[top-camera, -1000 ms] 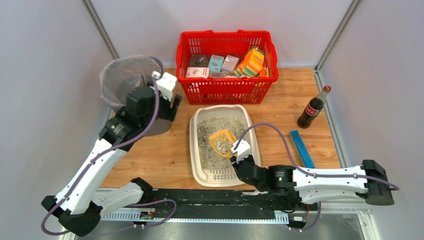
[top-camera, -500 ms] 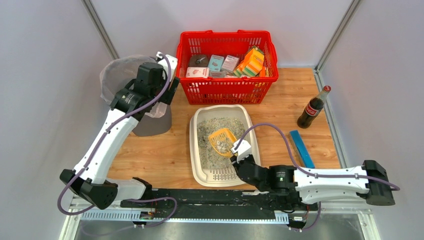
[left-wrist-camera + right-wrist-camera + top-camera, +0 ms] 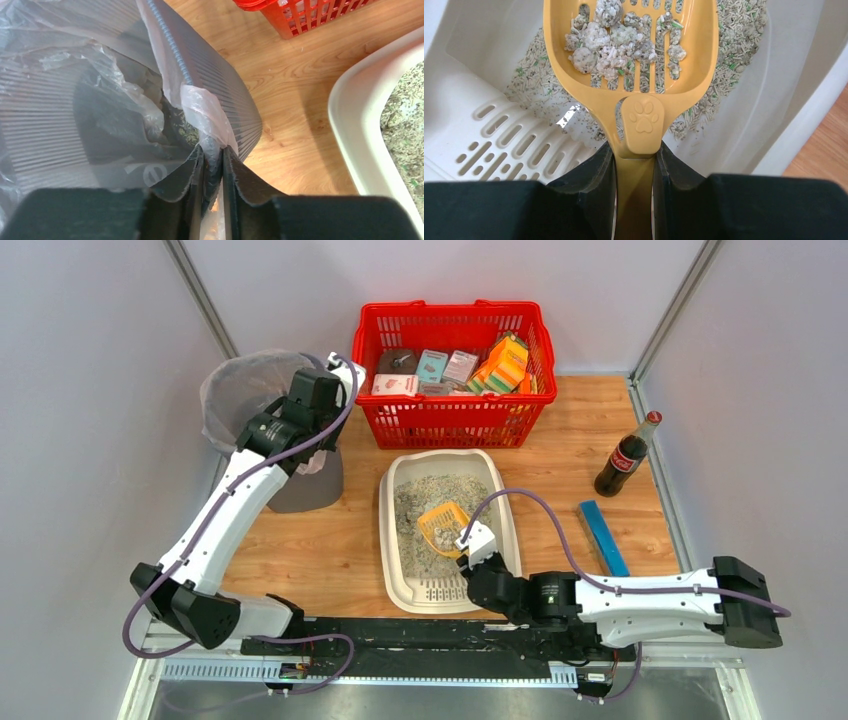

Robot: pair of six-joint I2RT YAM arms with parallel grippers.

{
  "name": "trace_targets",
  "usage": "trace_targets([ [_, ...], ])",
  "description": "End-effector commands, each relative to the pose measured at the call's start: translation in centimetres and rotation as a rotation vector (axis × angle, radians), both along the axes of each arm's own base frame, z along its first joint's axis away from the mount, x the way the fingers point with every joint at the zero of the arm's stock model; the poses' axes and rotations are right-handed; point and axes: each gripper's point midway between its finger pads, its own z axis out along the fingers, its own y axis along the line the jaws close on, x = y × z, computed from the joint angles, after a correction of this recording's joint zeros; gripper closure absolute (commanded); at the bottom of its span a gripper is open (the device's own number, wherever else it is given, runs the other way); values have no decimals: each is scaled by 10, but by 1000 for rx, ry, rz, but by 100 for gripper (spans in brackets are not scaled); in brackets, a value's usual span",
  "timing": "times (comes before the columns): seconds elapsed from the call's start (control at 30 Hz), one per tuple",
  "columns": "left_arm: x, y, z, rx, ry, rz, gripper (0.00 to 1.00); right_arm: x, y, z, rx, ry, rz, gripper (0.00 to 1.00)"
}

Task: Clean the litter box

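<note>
Two arms, versus a second ago: the left arm [image 3: 215,520] has reached farther back to the grey bin [image 3: 300,490]; the right arm [image 3: 650,600] has dipped slightly.
Left jaws: clenched on the bin's clear bag [image 3: 205,107] at the rim, which only the left wrist view shows.
Right jaws: grasping the yellow scoop [image 3: 631,100] by its handle; the right wrist view shows clumps [image 3: 614,45] in it.
Litter box [image 3: 432,590]: one, mid-tabletop [image 3: 300,550], in front of one red basket [image 3: 450,425].
Bottle [image 3: 625,455]: one, on the right.

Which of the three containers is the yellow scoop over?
The cream litter box: the right gripper holds the scoop over its granules. The red basket holds packages; the grey bin, a bag.
</note>
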Motion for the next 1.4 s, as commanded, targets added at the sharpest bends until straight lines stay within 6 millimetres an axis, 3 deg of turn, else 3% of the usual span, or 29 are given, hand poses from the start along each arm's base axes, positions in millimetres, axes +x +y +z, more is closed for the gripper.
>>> trace_targets([
  [0.0, -3, 4, 3, 16, 17, 15, 82, 7, 13, 15, 43, -35, -23, 100],
  [0.13, -10, 3, 13, -30, 9, 21, 100, 8, 15, 11, 24, -32, -31, 100],
  [0.5, -55, -15, 40, -207, 43, -87, 100, 15, 0, 24, 50, -75, -100, 100],
  [0.63, -73, -27, 39, -287, 99, -135, 100, 17, -10, 23, 66, -78, -139, 100],
  [0.8, -89, -22, 52, -310, 97, -132, 100, 18, -14, 21, 61, -82, -149, 100],
  [1.0, -105, -51, 55, -455, 142, -232, 100, 19, -13, 20, 50, -89, -151, 100],
  [1.37, -103, -97, 60, -577, 170, -348, 100, 22, -16, 29, -5, -119, -162, 100],
])
